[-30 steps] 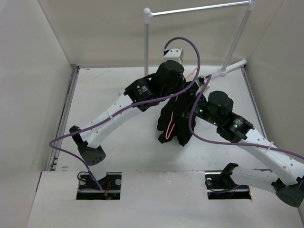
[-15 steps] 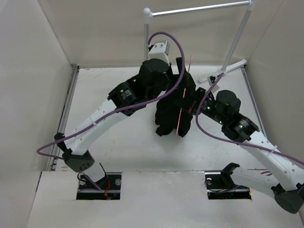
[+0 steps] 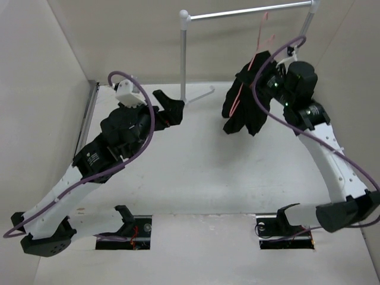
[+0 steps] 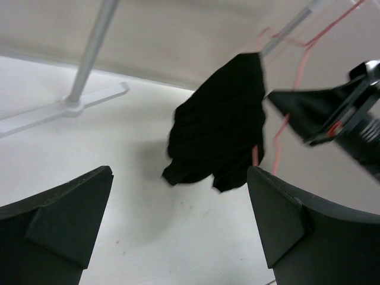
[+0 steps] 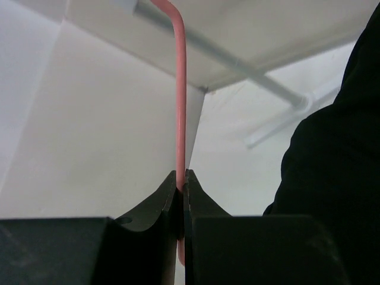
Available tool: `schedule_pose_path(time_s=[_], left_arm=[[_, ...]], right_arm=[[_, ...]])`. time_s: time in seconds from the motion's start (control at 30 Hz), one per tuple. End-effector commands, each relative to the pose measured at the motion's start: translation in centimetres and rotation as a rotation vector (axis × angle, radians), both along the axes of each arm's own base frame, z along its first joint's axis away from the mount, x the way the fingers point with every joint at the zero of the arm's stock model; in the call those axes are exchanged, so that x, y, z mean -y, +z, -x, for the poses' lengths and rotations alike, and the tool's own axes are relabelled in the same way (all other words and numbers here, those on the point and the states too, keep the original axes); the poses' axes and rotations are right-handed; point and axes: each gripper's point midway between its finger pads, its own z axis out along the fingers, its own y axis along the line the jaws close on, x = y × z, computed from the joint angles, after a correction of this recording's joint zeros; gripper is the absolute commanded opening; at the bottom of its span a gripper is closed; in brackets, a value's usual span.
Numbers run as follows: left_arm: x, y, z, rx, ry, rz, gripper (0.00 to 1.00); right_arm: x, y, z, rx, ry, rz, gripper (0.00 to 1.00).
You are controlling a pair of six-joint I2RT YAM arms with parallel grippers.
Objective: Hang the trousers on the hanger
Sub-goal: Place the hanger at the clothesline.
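**Desk:** What does the room look like on your feed?

**Me:** I see plain beige walls [image 3: 119, 41] boxing in a white table [image 3: 196, 178]. A white garment rack [image 3: 183, 59] stands at the back, with its foot flat on the table and its rail [image 3: 237, 12] across the top.

**Desk:** Where are the trousers?

**Me:** The trousers [image 3: 244, 116] hang in a black bunch from the hanger [image 5: 180, 89], below the middle of the rail. The hook is up by the rail, but I can't tell whether it rests on it.

**Desk:** And your grippers?

**Me:** My right gripper [image 5: 181, 181] is pinched fully together on the hanger's pink wire, with the trousers just beside it. My left gripper [image 3: 169, 110] is spread wide with nothing in it. It's over the table near the rack's left post, well apart from the trousers.
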Motion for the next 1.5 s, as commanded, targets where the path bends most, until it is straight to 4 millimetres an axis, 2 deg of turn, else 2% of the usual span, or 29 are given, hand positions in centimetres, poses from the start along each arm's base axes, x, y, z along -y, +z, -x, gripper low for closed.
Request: schedule_pose_path(time_s=[0.0, 0.1, 0.2, 0.4, 0.5, 0.7, 0.8, 0.97, 1.03, 1.2, 1.37, 1.47], left_arm=[[-2.0, -3.4, -0.5, -0.06, 0.083, -0.014, 1.0], [-3.6, -5.7, -0.4, -0.106, 0.118, -0.014, 1.0], [-4.6, -7.2, -0.4, -0.133, 0.134, -0.017, 1.0], [-5.1, -9.5, -0.5, -0.181, 0.136, -0.028, 1.0], [-5.0, -10.5, -0.6, -0.204, 0.137, -0.03, 1.0], [-5.7, -10.9, -1.3, -0.215, 0.154, -0.031, 1.0], [-5.6, -11.7, -1.6, -0.234, 0.152, -0.034, 1.0], [-5.4, -13.0, -2.0, -0.264, 0.157, -0.042, 1.0], [-5.5, -13.4, -2.2, -0.276, 0.165, -0.051, 1.0], [-6.0, -14.2, -2.6, -0.298, 0.186, -0.064, 1.0], [-6.8, -15.0, -2.9, -0.327, 0.209, -0.083, 1.0], [-8.1, -15.3, -3.3, -0.333, 0.243, -0.098, 1.0]], right_arm=[[1.8, 7.0, -2.6, 0.186, -0.038, -0.008, 0.05], [3.1, 7.8, -6.5, 0.171, -0.077, 0.003, 0.05], [3.8, 8.0, -9.8, 0.157, -0.092, 0.009, 0.05], [5.3, 6.5, -14.5, 0.103, -0.105, 0.013, 0.05], [6.3, 6.0, -15.9, 0.093, -0.12, 0.02, 0.04], [8.2, 5.0, -17.3, 0.075, -0.152, 0.02, 0.04], [8.8, 4.0, -18.1, 0.054, -0.16, 0.019, 0.04], [9.7, 1.2, -19.0, -0.004, -0.177, 0.03, 0.07], [10.0, 0.5, -19.2, -0.017, -0.183, 0.031, 0.11], [10.5, -0.1, -19.4, -0.031, -0.19, 0.025, 0.33], [10.6, 1.6, -18.4, 0.005, -0.19, 0.024, 0.72], [11.0, 2.8, -17.6, 0.029, -0.205, 0.028, 0.88]])
